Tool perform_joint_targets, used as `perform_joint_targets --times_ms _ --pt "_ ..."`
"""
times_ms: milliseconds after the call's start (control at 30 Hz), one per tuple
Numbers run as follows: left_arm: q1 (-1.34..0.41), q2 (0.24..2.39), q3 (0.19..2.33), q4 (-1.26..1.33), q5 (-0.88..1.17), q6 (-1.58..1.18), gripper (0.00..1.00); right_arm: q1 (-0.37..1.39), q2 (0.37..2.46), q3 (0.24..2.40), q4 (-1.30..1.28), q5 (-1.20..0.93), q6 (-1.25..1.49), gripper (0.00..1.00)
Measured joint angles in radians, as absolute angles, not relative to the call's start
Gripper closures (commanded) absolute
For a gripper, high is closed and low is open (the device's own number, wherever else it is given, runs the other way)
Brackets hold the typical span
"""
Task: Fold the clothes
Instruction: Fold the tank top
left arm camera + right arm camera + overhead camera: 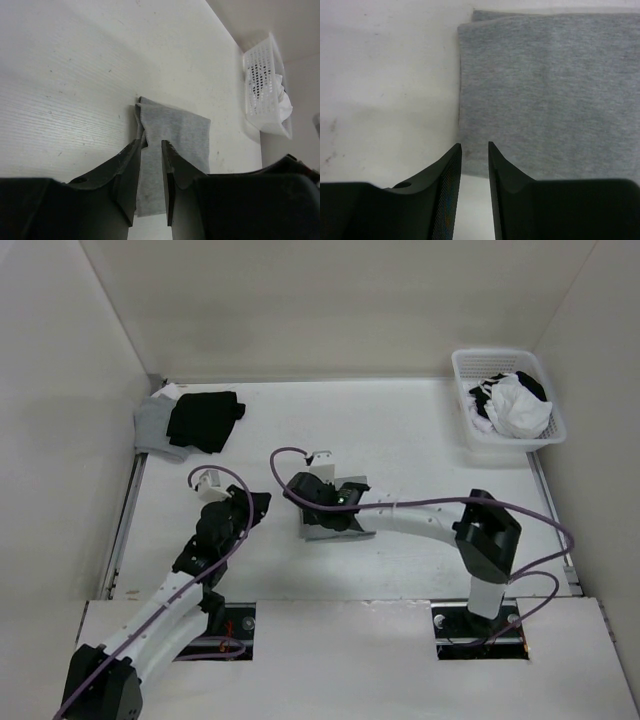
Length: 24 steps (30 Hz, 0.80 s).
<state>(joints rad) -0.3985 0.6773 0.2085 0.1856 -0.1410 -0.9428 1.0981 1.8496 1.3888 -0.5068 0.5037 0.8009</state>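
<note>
The clothes are one mid-grey top (322,533), folded into a small flat rectangle at the table's middle. My right gripper (328,502) hangs just over it and hides most of it from above. In the right wrist view the grey top (550,90) fills the upper right, and the right gripper (474,146) stands open over its near left corner, with nothing between the fingers. My left gripper (260,504) is a short way left of the cloth. Its wrist view shows the folded top (176,134) lying beyond the left gripper (150,145), which is open and holds nothing.
A white basket (470,425) with white and black garments stands at the back right. A black garment (205,418) lies on a light-grey one (150,422) at the back left corner. Pale walls close the table on three sides.
</note>
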Motion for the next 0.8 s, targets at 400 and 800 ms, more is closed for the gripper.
perform_joint_targets --times_ms 400,800 --pt "-0.643 0.994 0.276 0.296 -0.142 -0.946 0.78 0.932 1.359 0.865 -0.130 0.349 0.782 0.98" --pt "-0.762 1.303 0.313 0.472 -0.146 -0.980 0.82 0.815 1.369 0.495 0.199 0.134 0.894 0.97"
